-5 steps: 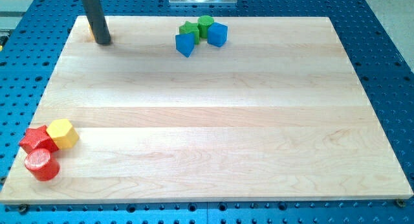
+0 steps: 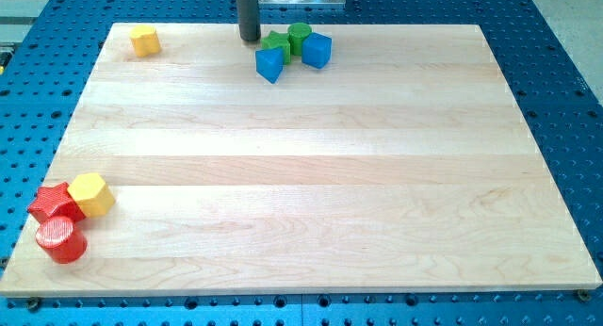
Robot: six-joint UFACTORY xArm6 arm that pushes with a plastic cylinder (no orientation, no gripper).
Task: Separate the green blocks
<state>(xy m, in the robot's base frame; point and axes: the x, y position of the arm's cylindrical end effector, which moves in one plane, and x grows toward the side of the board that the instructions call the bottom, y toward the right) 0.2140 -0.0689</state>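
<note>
Camera view: my tip [image 2: 250, 39] beside green blocks [image 2: 285, 40].

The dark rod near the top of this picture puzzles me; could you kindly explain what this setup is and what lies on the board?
It is a robot arm that ends in a plain rod, with no hand. My tip slides along the wooden board; nothing is held. One camera looks down at the board. At the view's top, my tip stands just left of a cluster: two green blocks and two blue blocks. A yellow block sits at top left. At bottom left lie a yellow hexagon, a red star and a red cylinder.
</note>
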